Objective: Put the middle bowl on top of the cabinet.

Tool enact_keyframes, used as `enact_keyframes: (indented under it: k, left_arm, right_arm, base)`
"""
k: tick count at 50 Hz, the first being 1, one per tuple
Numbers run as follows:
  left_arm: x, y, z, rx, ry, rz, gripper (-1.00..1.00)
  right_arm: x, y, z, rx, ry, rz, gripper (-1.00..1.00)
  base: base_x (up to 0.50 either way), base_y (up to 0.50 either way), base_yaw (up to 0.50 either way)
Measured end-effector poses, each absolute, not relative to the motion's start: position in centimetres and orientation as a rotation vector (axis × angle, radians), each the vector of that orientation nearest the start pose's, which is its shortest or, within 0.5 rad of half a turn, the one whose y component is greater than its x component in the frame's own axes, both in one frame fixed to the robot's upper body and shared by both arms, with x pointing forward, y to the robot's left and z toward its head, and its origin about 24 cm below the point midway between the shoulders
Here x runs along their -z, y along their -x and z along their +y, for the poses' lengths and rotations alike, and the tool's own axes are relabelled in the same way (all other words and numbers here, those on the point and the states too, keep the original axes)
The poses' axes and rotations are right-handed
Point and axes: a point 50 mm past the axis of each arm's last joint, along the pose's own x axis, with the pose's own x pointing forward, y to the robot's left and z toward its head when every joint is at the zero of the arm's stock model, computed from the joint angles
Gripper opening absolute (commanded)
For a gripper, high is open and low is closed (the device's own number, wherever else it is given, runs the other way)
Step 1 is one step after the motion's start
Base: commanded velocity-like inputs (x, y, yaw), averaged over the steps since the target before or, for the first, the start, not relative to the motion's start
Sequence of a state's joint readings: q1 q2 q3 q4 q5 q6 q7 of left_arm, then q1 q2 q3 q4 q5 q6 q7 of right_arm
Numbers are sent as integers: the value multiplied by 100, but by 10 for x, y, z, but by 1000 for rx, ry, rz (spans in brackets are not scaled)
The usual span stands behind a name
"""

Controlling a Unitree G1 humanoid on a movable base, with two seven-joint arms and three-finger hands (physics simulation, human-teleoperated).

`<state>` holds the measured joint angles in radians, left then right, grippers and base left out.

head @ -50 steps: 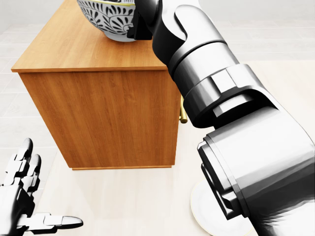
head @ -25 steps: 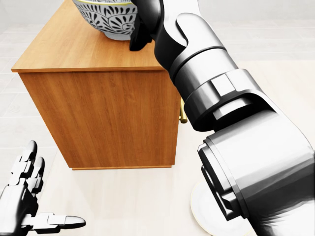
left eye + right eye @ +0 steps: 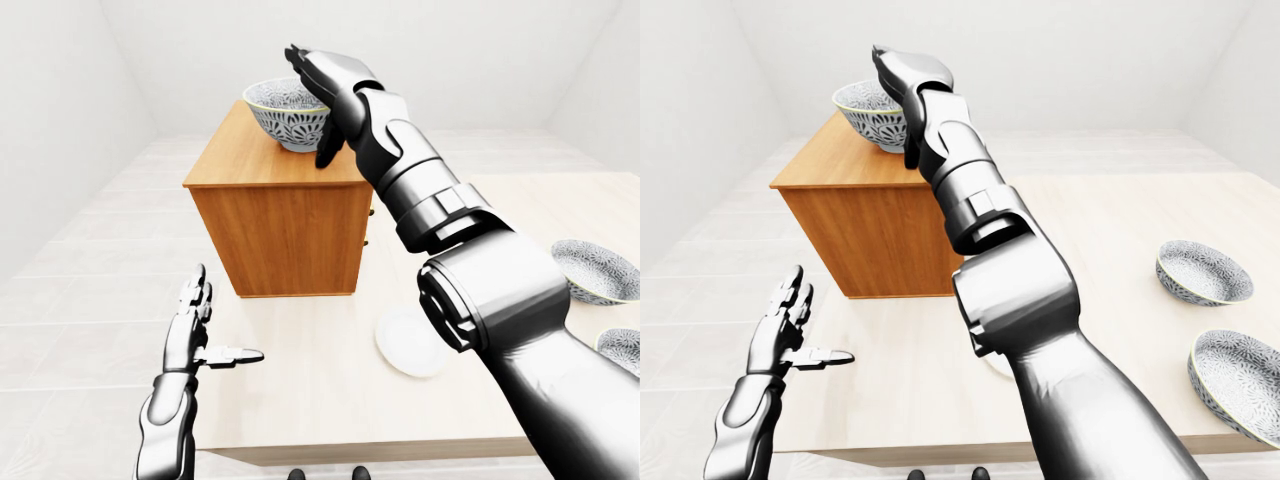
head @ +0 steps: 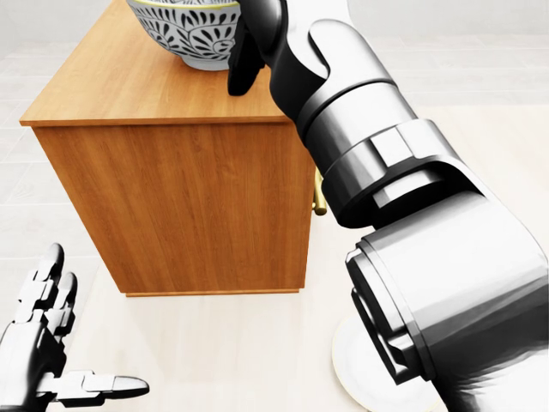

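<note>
Now: patterned bowl (image 3: 288, 112) sits on top of wooden cabinet (image 3: 280, 215) | right robot hand (image 3: 322, 85) just right of the bowl, fingers spread, thumb hanging past its side, not gripping | left robot hand (image 3: 196, 325) low at left, fingers apart, empty | worktop (image 3: 1110, 230) carries white plate (image 3: 408, 341) and two more bowls (image 3: 1204, 271).

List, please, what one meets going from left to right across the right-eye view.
left hand → cabinet → patterned bowl on the cabinet → right hand → bowl on the table → second bowl, cut by the right edge.
</note>
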<state>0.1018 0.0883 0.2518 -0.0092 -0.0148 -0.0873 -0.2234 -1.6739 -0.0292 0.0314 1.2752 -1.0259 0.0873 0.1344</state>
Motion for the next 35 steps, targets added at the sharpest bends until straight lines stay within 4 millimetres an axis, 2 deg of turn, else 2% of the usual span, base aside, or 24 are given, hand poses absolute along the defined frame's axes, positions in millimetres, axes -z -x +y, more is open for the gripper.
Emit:
enact_keyframes:
  k: [4,35]
  left_arm:
    - [-36,-224,222,-48,-100,-5,100]
    - [-44,-219,223,-49,-101,-37,100]
  right_arm:
    - [-327,-411,-19,-148,1308,-342,100]
    - [-332,-418,-47,-82,1312,-296,100]
  base:
    - [0,0,0]
    - [0,0,0]
